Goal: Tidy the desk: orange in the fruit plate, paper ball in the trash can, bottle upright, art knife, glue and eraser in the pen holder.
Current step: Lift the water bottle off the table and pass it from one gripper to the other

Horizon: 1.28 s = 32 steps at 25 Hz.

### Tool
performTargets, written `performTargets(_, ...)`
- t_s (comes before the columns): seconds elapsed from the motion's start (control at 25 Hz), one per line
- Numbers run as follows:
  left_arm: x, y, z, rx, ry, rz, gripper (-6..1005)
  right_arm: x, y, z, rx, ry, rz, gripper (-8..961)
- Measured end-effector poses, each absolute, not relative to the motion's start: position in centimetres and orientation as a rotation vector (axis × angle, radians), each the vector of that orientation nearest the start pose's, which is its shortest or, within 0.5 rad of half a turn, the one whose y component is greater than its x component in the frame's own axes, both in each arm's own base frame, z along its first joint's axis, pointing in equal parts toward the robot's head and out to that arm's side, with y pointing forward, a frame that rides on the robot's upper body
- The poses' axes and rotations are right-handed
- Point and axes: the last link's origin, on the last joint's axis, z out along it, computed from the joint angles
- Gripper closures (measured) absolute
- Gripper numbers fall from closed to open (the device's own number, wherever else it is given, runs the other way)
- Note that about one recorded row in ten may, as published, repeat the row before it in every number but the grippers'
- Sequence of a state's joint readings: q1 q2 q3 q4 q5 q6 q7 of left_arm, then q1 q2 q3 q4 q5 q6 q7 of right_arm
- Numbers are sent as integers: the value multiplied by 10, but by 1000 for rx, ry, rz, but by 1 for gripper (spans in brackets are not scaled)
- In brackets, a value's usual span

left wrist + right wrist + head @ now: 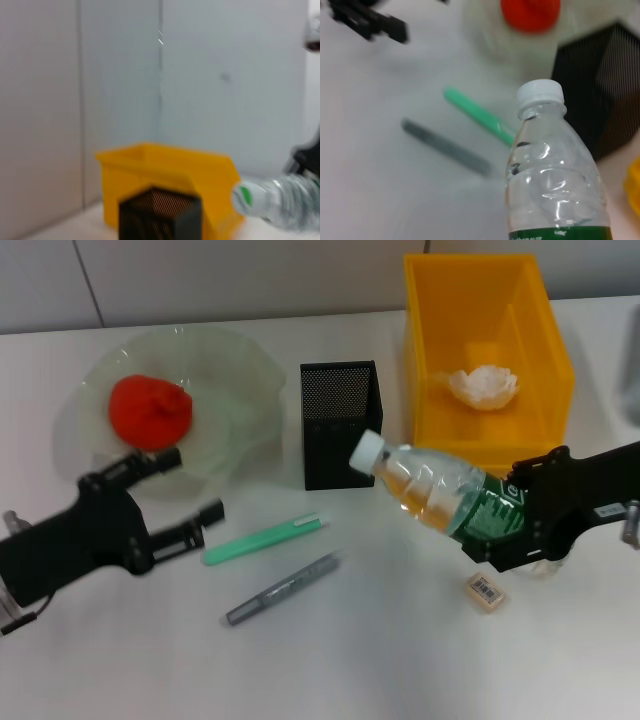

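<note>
Bottle (440, 490) hangs tilted above the counter (360, 660), its white cap aimed at the pen holder (340, 424) and its green-labelled base clamped in the right gripper (510, 525) jaws near the right edge. Just beneath that gripper the eraser (486, 591) lies on the counter. At the far edge, the paper ball (483, 386) sits in the trash can (430, 350), and the orange (150, 411) rests in the fruit plate (235, 370). A green art knife (265, 539) and a grey glue stick (283, 588) lie mid-counter. The left gripper (190, 495), jaws apart, hovers beside the plate's near rim.
</note>
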State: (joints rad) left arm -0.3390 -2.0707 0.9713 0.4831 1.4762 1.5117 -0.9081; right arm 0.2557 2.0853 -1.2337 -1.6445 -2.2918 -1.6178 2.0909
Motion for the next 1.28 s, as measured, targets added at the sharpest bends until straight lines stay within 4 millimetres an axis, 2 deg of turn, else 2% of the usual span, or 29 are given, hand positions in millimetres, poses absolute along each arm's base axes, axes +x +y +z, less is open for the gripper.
performTargets(0.04, -282, 283, -16, -2426, -402, -1030, 165, 209, 292, 51, -2755, 552, -59, 190)
performTargets(0.08, -282, 283, -16, -2426, -402, -1030, 165, 211, 288, 55, -2759, 539, 28, 190)
performTargets(0.2, -276, 278, -10, -2321, -467, -1214, 165, 221, 277, 64, -2757, 484, 257, 190)
performTargets(0.24, -273, 274, -8, -2267, -506, -1315, 165, 229, 271, 66, -2741, 435, 398, 190)
performTargets(0.28, -273, 274, -8, -2267, -506, -1315, 165, 229, 271, 66, -2741, 435, 398, 189)
performTargets(0.44, -263, 274, -11, -2212, -637, -1486, 165, 256, 266, 65, -2652, 410, 718, 186)
performTargets(0.56, -257, 275, -14, -2226, -653, -1517, 166, 262, 267, 60, -2639, 404, 787, 184)
performTargets(0.64, -248, 276, -20, -2269, -652, -1547, 166, 265, 269, 47, -2648, 376, 840, 183)
performTargets(0.72, -242, 277, -23, -2307, -645, -1562, 166, 264, 270, 43, -2656, 367, 856, 181)
performTargets(1.04, -227, 277, -29, -2415, -601, -1595, 167, 248, 283, 15, -2730, 314, 955, 175)
performTargets(1.28, -225, 276, -30, -2428, -577, -1596, 175, 239, 290, 4, -2778, 289, 954, 171)
